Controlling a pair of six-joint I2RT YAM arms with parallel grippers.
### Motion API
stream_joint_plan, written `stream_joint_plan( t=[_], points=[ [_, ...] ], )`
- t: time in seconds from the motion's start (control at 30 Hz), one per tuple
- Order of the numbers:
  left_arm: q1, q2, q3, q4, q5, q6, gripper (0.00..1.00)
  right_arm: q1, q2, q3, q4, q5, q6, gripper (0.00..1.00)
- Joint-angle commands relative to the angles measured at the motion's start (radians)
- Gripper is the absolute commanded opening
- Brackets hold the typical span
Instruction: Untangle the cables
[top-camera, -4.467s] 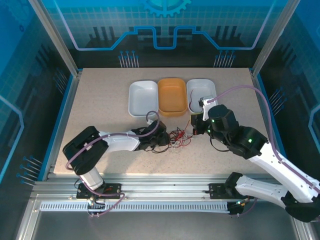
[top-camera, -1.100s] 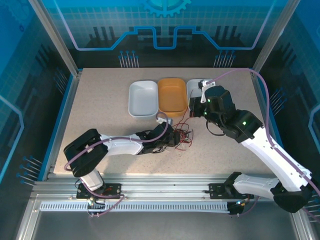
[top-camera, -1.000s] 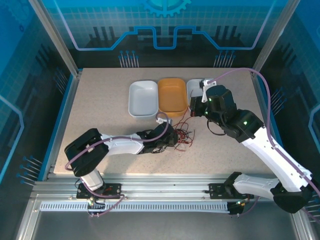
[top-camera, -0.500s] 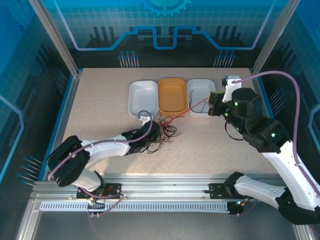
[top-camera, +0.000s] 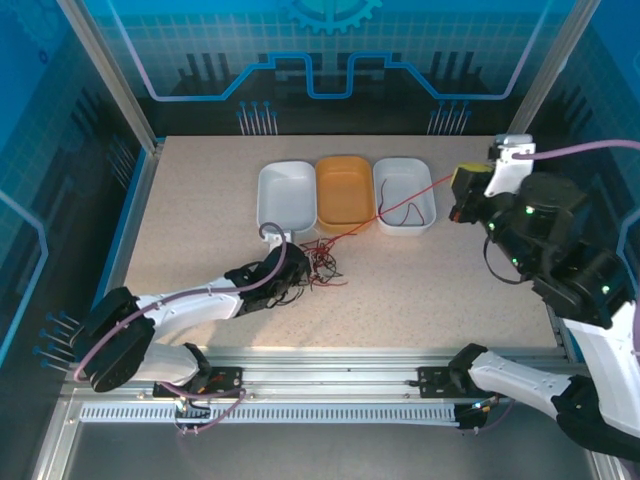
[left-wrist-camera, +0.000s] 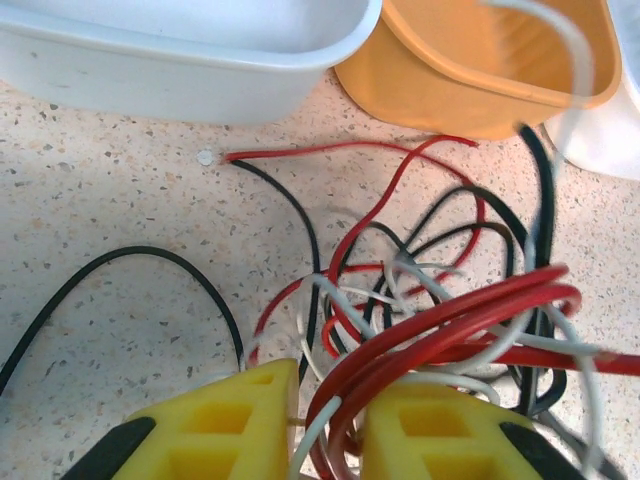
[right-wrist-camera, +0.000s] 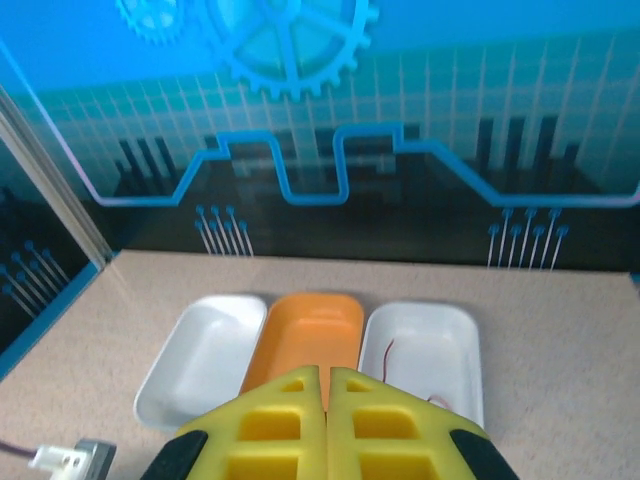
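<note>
Your left hand (top-camera: 298, 266), lower centre: clamped on cables (top-camera: 322, 257), anchoring the knot. Your right hand (top-camera: 458, 195), far right: clamped on red cable (top-camera: 410, 201), holding it taut to free it.

Left arm (top-camera: 190, 305) is laid low and stretched forward and to the right. Left gripper (left-wrist-camera: 332, 390) is closed to a narrow gap on the cables (left-wrist-camera: 440, 320). Right arm (top-camera: 570, 270) is held high at the right edge. Right gripper (right-wrist-camera: 327, 390) is pressed fully shut, and a taut red cable (top-camera: 400, 208) is gripped.

Blk/wht arms (top-camera: 200, 305), yellow fingers (left-wrist-camera: 240, 430), purple hoses (top-camera: 570, 148)
</note>
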Motion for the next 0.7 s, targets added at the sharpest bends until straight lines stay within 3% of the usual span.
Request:
stream_joint_plan(
  t=[0.0, 0.4, 0.67],
  points=[
    [0.018, -0.010, -0.039, -0.068, -0.023, -0.023, 0.22, -0.020, -0.016, 0.087, 0.078, 0.100, -0.082, 0.00],
    [0.018, 0.010, -0.047, -0.029, 0.022, -0.030, 0.23, -0.020, 0.039, 0.211, 0.198, 0.110, -0.203, 0.00],
    [0.018, 0.028, -0.047, -0.017, 0.031, -0.038, 0.26, -0.020, 0.103, 0.297, 0.354, 0.184, -0.359, 0.00]
  ],
)
